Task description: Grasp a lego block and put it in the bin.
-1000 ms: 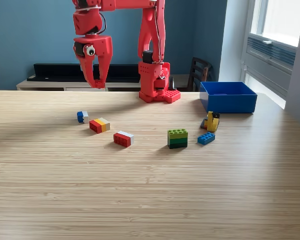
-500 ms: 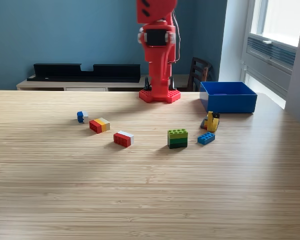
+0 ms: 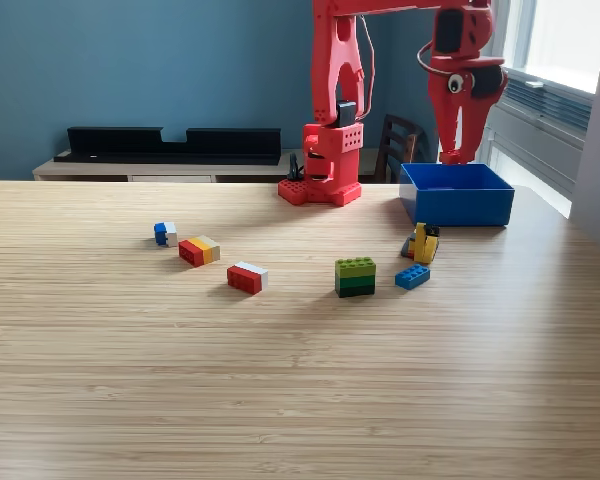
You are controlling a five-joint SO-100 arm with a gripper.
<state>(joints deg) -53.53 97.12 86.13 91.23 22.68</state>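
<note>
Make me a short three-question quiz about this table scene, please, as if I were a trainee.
1. True or false: the gripper hangs above the blue bin.
2. Which block lies nearest the bin? A) green block B) yellow block C) red-and-white block
3. Fill in: the blue-and-white block lies farthest toward the exterior view's ____.

Key: 1 true; 2 B; 3 left.

pincer point(image 3: 458, 152) now above the bin point(image 3: 456, 194)

wooden table point(image 3: 280, 380) | dark chair point(image 3: 398, 145) behind | low sideboard point(image 3: 130, 168) | blue wall point(image 3: 130, 60) | window point(image 3: 565, 40)
</note>
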